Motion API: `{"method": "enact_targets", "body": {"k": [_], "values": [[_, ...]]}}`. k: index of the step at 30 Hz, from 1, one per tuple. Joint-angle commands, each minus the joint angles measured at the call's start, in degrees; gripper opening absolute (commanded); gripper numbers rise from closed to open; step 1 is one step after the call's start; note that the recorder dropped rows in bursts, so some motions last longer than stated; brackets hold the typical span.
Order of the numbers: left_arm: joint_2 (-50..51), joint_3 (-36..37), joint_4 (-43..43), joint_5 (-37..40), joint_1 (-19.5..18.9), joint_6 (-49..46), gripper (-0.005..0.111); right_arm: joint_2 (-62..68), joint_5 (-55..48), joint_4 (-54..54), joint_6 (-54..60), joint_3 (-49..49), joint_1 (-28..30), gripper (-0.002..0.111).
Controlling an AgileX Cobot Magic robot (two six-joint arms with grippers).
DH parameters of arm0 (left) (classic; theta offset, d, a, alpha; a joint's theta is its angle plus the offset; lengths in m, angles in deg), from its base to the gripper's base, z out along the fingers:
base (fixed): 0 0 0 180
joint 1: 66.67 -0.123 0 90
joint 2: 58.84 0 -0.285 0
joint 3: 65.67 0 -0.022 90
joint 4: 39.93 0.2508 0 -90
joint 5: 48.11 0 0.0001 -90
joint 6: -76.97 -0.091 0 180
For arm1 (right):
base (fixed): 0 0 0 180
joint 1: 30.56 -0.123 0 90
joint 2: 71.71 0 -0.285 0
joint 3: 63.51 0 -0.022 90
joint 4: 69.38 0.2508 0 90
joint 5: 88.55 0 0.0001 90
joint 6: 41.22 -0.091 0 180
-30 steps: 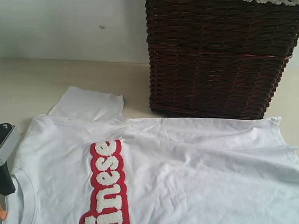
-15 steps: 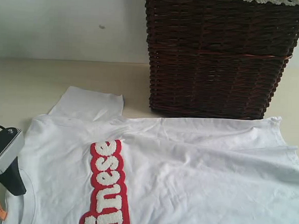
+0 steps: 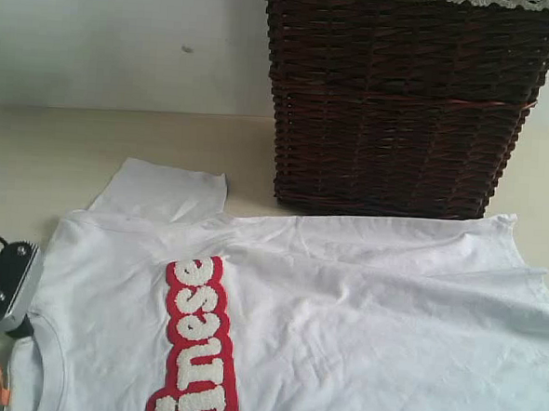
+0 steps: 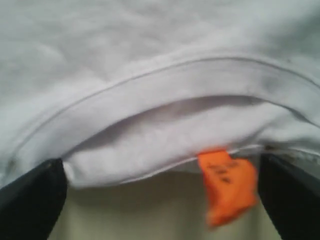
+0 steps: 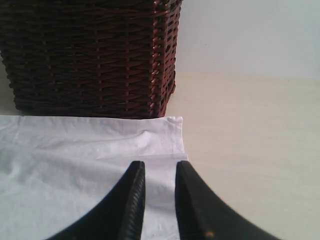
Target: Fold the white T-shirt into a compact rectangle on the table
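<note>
The white T-shirt (image 3: 343, 303) lies flat, its collar (image 4: 165, 95) at the exterior frame's lower left, just between the wide-open, empty jaws of the nearer left gripper (image 4: 160, 195).

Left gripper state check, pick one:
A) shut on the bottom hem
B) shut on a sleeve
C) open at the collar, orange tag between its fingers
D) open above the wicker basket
C: the left wrist view shows the left gripper with its fingers spread wide and nothing clamped, framing the collar of the white T-shirt, with the orange tag hanging between them.
</note>
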Motion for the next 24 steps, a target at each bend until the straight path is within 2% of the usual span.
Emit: {"method": "enact_targets", "body": {"k": [1,7,12,15,19,24], "values": [[1.0,2.2,5.2,3.9,0.3,0.3,0.105,-0.4,0.5,0.1,0.4,0.3,0.0,0.023],[0.9,1.5,7.2,3.8,0.3,2.3,0.105,-0.4,0.5,0.1,0.4,0.3,0.0,0.023],[-0.9,-2.4,8.8,6.5,0.3,5.5,0.105,-0.4,0.5,0.1,0.2,0.3,0.0,0.023],[-2.6,-6.1,7.3,14.1,0.3,9.0,0.105,-0.4,0.5,0.1,0.2,0.3,0.0,0.023],[-3.9,-8.6,1.5,33.0,0.3,9.4,0.105,-0.4,0.5,0.1,0.2,0.3,0.0,0.023],[-3.9,-4.9,-2.2,31.4,0.3,4.5,0.105,-0.4,0.5,0.1,0.2,0.3,0.0,0.023]]}}
